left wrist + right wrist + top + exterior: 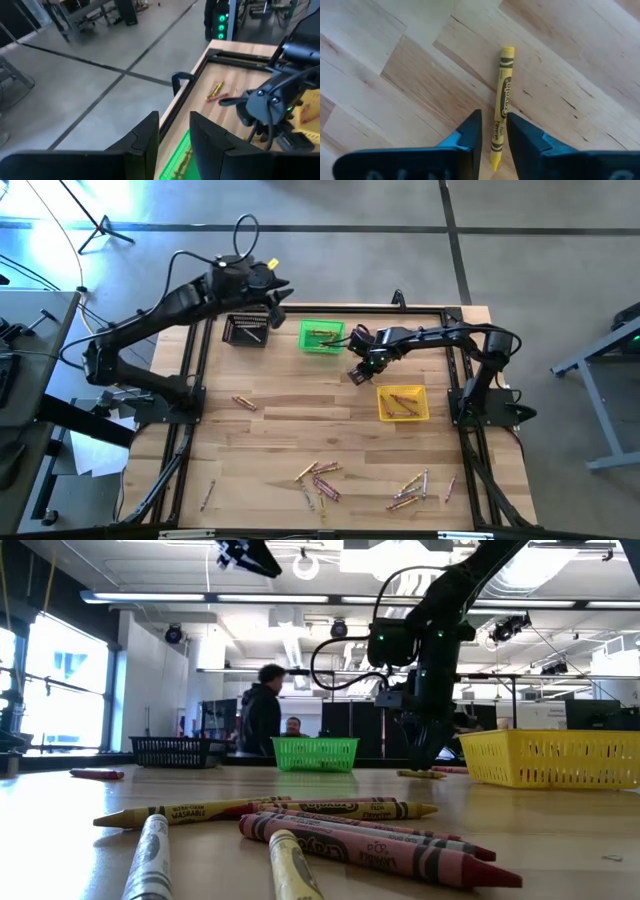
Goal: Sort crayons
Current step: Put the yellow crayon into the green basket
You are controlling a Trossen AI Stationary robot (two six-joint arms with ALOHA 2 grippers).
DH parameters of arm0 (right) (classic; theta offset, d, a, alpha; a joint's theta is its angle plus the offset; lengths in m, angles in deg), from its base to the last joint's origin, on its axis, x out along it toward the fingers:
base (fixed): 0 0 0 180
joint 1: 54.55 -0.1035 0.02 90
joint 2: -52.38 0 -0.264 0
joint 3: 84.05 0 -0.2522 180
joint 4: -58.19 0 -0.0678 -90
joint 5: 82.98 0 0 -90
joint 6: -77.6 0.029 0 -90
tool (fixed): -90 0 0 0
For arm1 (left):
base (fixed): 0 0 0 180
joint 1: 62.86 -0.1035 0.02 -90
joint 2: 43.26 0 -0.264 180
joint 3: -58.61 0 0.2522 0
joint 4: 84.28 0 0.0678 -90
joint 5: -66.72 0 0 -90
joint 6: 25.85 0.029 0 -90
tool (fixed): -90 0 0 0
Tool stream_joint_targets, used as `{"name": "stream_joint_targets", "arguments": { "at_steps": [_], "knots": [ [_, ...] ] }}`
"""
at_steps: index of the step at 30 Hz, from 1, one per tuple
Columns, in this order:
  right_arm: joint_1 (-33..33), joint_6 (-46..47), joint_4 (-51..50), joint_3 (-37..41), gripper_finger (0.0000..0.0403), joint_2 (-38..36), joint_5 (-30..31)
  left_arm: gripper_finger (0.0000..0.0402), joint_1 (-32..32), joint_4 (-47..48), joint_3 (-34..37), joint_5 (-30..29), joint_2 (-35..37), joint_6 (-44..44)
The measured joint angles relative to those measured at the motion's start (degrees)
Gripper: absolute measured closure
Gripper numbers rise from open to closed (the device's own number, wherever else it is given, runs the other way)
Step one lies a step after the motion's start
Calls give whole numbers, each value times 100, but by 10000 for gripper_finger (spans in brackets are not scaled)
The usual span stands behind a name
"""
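A yellow crayon (pixel 502 85) lies flat on the wood between the green bin (pixel 305 330) and the yellow bin (pixel 381 406). My right gripper (pixel 494 135) points down over the crayon's tip end. It is open, with one finger on each side of the crayon and a strip of wood showing beside it. In the high view the right gripper (pixel 357 372) hides the crayon. My left gripper (pixel 278 298) is raised above the table's far edge, between the black bin (pixel 247 330) and the green bin. It is open, with nothing between its fingers (pixel 150 135).
Both the green and the yellow bin hold crayons. Loose crayons lie in clusters near the front edge (pixel 318 478) (pixel 415 488). One lies at mid left (pixel 243 402) and one at front left (pixel 207 495). More lie at the far right corner (pixel 216 90). People stand beyond the table (pixel 262 715).
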Motion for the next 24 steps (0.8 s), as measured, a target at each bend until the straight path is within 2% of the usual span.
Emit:
{"name": "stream_joint_targets", "arguments": {
  "at_steps": [6,18,24],
  "knots": [
    [0,51,0,0,341,5,-5,307,245,-5,0,4,230,2],
    [4,38,-52,-48,344,489,-232,307,748,-249,-1,1,424,-49],
    [20,17,15,-21,390,330,-294,307,879,-306,-1,-3,420,-124]
  ]
}}
